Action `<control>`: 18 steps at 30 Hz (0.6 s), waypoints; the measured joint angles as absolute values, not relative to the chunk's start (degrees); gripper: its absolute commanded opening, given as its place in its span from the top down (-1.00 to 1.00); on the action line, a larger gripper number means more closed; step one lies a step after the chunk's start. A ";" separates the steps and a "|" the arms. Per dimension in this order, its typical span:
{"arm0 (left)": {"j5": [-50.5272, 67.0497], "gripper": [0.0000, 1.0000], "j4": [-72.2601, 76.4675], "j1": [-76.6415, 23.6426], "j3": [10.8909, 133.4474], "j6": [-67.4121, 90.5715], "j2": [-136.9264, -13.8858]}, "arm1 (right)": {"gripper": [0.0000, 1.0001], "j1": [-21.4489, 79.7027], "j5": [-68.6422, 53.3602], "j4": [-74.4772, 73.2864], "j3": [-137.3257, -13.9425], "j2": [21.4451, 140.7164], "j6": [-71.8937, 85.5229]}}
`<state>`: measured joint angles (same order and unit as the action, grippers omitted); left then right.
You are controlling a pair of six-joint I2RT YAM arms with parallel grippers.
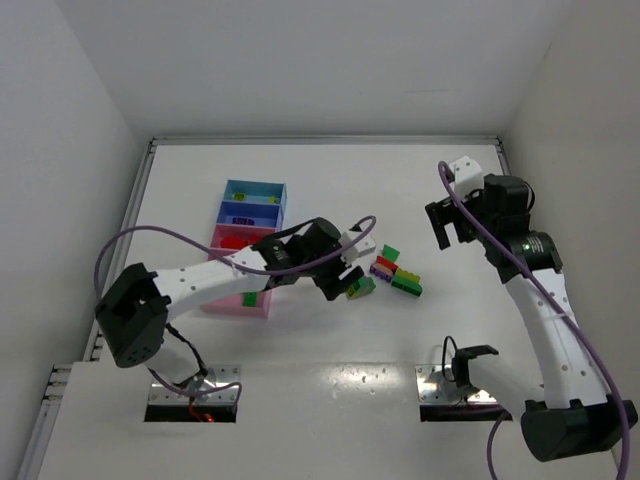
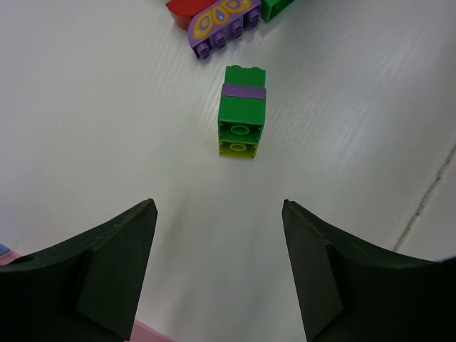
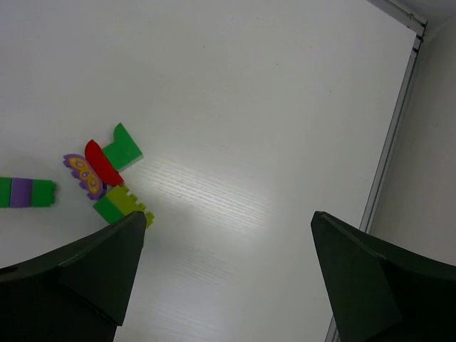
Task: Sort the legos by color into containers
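Fingers (image 2: 114, 271) of left gripper (image 2: 217, 208) spread, nothing between them, low over tabletop (image 2: 85, 107), green-purple-lime lego stack (image 2: 242, 110) lying just ahead. Right gripper (image 3: 228, 217) fingers wide apart too, raised well apart from other legos (image 1: 396, 271). Containers (image 1: 255, 184) sit left of that pile.

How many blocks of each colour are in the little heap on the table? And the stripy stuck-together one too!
Green blocks: 2
Red block: 1
Purple block: 1
Lime block: 1
Stripy stack of green, purple and lime: 1
Total: 6
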<state>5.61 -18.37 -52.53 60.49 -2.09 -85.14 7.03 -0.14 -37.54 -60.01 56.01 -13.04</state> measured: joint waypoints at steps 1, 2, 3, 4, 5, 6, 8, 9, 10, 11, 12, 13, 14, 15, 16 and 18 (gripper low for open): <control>4.67 -0.54 -17.80 -53.19 60.49 -2.09 -86.26 | -1.00 6.37 -0.49 -37.91 -60.01 56.01 -12.82; 3.92 -0.54 -17.26 -53.76 60.49 -2.04 -87.33 | -1.00 5.91 -0.80 -38.17 -60.01 56.01 -12.62; 3.46 -0.54 -16.71 -54.08 60.49 -2.02 -88.31 | -1.00 5.45 -1.23 -38.33 -60.01 56.03 -12.43; 3.27 -0.54 -16.23 -54.17 60.49 -1.93 -89.19 | -1.00 5.15 -1.63 -38.44 -60.01 56.01 -12.34; 3.16 -0.54 -15.68 -54.30 60.49 -1.87 -90.13 | -1.00 4.64 -2.00 -38.61 -60.01 56.01 -12.21; 3.03 -0.54 -15.18 -54.41 60.49 -1.83 -91.07 | -1.00 4.32 -2.33 -38.76 -60.01 56.01 -12.08; 2.92 -0.54 -14.61 -54.50 60.58 -1.80 -92.97 | -1.00 3.64 -3.14 -39.03 -60.01 56.03 -11.97; 2.87 -0.54 -14.41 -54.63 60.75 -1.69 -93.95 | -1.00 3.44 -3.44 -39.13 -60.01 56.07 -11.94; 2.87 -0.54 -14.46 -54.81 61.25 -1.65 -95.15 | -1.00 3.20 -3.68 -39.13 -60.01 56.18 -11.84; 2.96 -0.54 -14.37 -54.98 61.80 -1.58 -96.40 | -1.00 2.98 -3.99 -39.13 -60.01 56.38 -11.75; 3.01 -0.54 -14.28 -55.11 62.35 -1.50 -97.49 | -1.00 2.79 -4.32 -39.16 -60.01 56.66 -11.64; 3.14 -0.54 -14.02 -55.20 62.83 -1.45 -98.41 | -1.00 2.74 -4.64 -39.16 -60.01 56.97 -11.55; 3.25 -0.54 -14.00 -55.22 63.33 -1.48 -99.24 | -0.97 2.66 -4.84 -39.16 -60.03 57.28 -11.53; 3.40 -0.54 -13.89 -55.22 63.90 -1.48 -100.12 | -0.97 2.48 -5.15 -39.18 -60.03 57.60 -11.51; 3.51 -0.54 -13.58 -55.22 64.34 -1.48 -100.88 | -0.97 2.35 -5.34 -39.27 -60.03 57.91 -11.51; 4.12 -0.54 -13.50 -55.22 65.25 -1.48 -102.00 | -0.97 2.22 -5.61 -39.44 -60.03 58.33 -11.51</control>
